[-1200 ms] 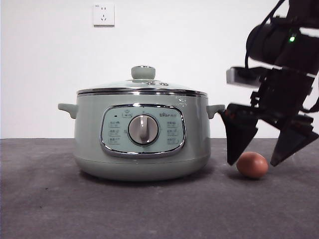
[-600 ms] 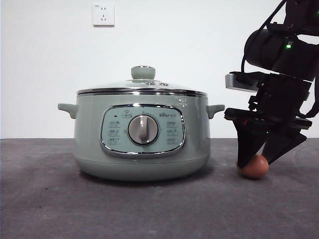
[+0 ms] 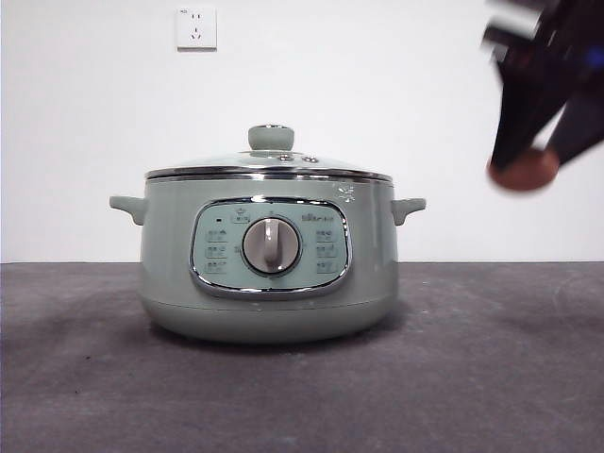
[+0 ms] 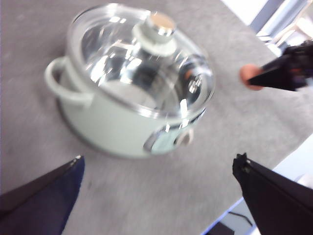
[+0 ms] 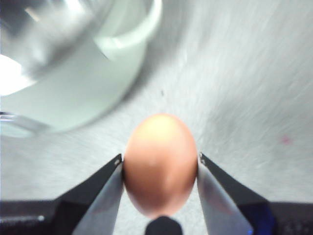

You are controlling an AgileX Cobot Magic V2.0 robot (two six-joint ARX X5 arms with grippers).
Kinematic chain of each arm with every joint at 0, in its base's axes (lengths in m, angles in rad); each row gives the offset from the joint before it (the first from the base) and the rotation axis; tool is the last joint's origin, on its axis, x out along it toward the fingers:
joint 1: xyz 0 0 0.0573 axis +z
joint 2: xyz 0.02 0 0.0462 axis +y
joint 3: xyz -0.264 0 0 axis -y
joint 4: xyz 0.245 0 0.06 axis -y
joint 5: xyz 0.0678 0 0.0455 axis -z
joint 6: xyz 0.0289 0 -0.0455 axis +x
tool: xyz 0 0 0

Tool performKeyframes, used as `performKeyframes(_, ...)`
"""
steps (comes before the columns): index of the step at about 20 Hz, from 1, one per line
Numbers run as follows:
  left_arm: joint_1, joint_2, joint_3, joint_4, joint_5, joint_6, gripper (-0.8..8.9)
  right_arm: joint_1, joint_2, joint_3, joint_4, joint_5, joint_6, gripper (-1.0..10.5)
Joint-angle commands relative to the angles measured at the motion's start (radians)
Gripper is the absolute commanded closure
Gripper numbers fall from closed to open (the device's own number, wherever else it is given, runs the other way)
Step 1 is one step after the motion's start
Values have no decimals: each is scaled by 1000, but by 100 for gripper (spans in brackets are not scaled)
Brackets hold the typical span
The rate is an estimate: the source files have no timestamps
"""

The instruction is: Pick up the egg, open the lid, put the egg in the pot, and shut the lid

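Observation:
My right gripper point(image 3: 525, 168) is shut on the reddish-brown egg point(image 3: 523, 171), held high in the air at the upper right of the front view, above and to the right of the pot. In the right wrist view the egg point(image 5: 160, 164) sits squeezed between both black jaws. The sage-green pot point(image 3: 269, 260) stands on the grey table with its glass lid point(image 3: 270, 162) on, the pale-green knob point(image 3: 271, 138) upright. My left gripper point(image 4: 159, 188) hangs open off to the side of the pot point(image 4: 117, 122), looking down on the lid point(image 4: 139, 61); the egg point(image 4: 249, 77) in the other gripper shows beyond it.
A white wall with a socket point(image 3: 196, 28) stands behind the table. The grey table surface point(image 3: 491, 359) stretches in front of and beside the pot. The table's edge point(image 4: 274, 161) shows near the left gripper's jaw.
The right gripper closed on the egg where it lay on the table, then lifted it high, above the level of the pot's rim. The pot and lid stayed put.

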Motion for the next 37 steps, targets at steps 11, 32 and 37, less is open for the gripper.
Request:
performKeyframes(11,-373,585,394,217,-346,-8,196,1,-377,-3,-145,-2,43,963)
performKeyframes(32,-489,983,589,296,-528,24,197,2,-386,-3,-173,-1,43,963)
performKeyframes(37,-492,983,589,298,-532,24,502,2,-386,-3,-173,-1,43,963)
